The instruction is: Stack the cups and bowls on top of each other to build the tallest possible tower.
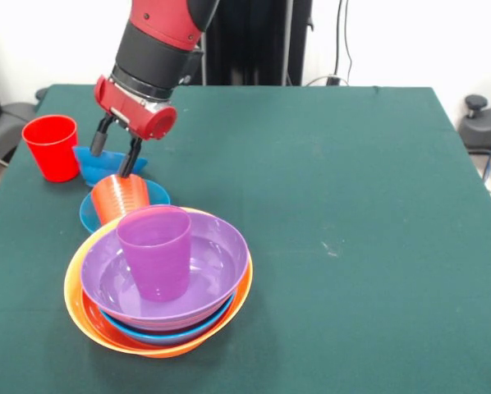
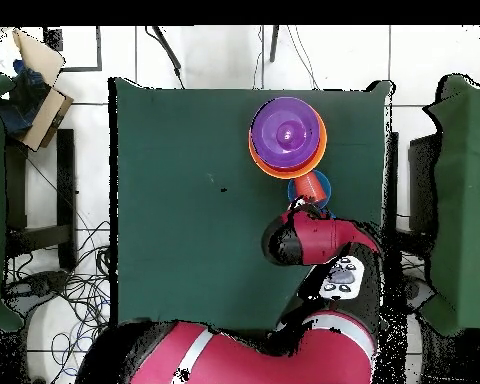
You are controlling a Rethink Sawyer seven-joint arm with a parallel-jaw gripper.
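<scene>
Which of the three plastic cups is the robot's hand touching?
The ribbed orange-red plastic cup, tilted in a small blue bowl, with the hand at its upper end. The red cup stands alone upright; the purple cup sits in the stacked bowls.

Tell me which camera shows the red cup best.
The front view: the red cup stands upright and whole at the table's edge, apart from the gripper. In the overhead view the arm seems to cover that spot, so I can't make it out.

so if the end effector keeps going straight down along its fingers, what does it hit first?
The orange-red cup, tilted in the small blue bowl. The end effector sits right above it, one finger at or near its rim; whether they touch is unclear. Behind it lies another blue bowl.
</scene>
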